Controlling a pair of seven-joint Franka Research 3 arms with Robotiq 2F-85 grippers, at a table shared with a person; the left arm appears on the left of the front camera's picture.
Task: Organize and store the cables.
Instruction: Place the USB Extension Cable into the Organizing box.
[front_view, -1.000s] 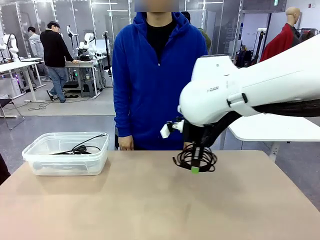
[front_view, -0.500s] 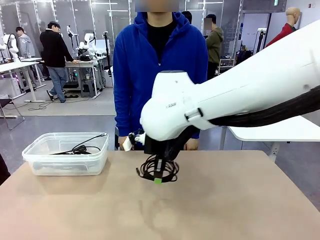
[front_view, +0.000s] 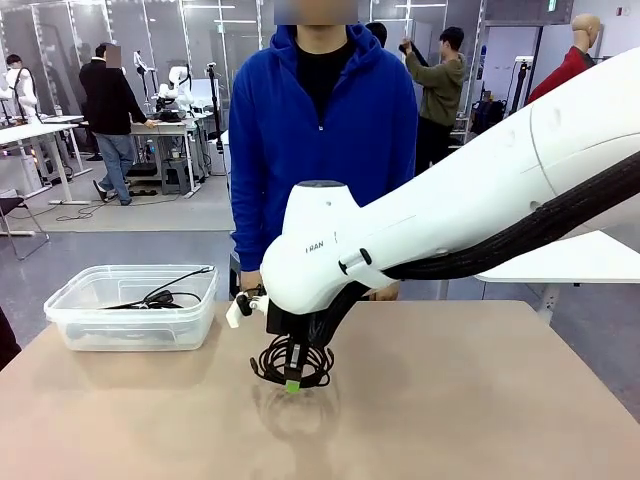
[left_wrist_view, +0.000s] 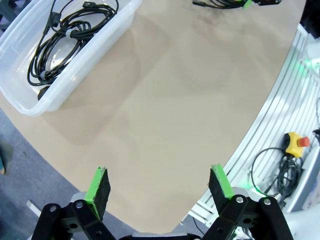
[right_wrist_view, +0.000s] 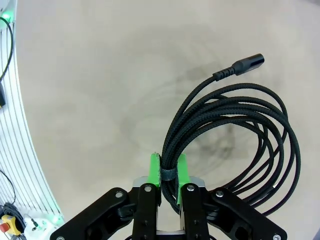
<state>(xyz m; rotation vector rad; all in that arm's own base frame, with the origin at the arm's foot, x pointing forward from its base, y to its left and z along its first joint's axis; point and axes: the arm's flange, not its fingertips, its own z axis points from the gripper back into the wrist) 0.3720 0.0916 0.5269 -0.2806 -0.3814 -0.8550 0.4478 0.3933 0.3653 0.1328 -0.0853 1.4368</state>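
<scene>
Coiled black braided cable (right_wrist_view: 235, 130) hangs pinched in the right gripper (right_wrist_view: 168, 172); left gripper (left_wrist_view: 159, 187), jaws spread, overlooks another coil (left_wrist_view: 65, 42) inside the clear plastic bin (left_wrist_view: 27, 107)

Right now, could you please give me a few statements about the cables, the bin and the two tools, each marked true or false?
1. The right tool is shut on a coiled black cable. True.
2. The left tool is holding a cable. False: its jaws stand open with nothing between them, above the table.
3. The clear plastic bin already has a black cable in it. True.
4. The held coil hangs directly over the bin. False: it is over bare table, to the right of the bin in the front view.
5. The person is gripping the held coil. False: no hand is on it.
</scene>
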